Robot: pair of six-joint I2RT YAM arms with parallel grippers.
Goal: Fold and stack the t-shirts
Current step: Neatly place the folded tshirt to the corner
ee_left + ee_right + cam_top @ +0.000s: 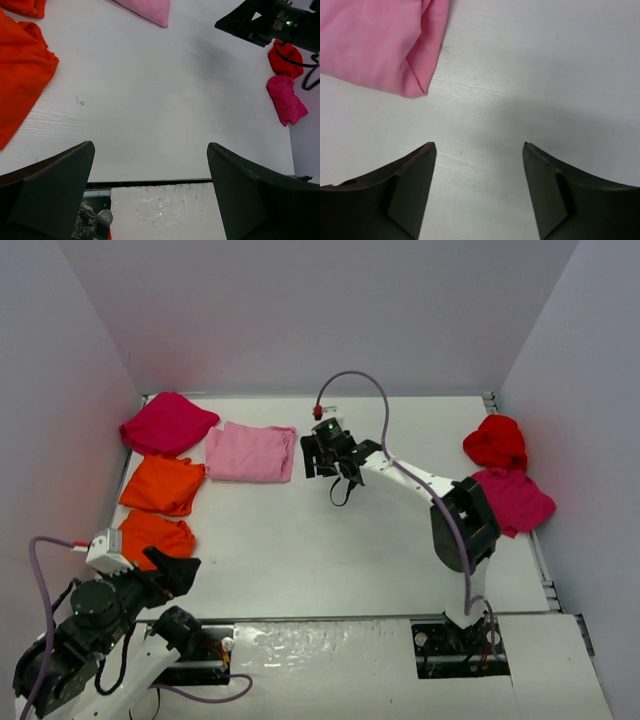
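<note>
Lying folded flat, the light pink t-shirt (250, 452) looks smooth.

White table (330, 540), plain pale lavender walls (320, 310).

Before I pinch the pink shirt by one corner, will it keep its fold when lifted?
Probably not: the pink shirt looks like thin soft cloth with loose layers at the corner, so it would likely droop and open. It seems light. On the smooth table, a push may bunch it.
</note>
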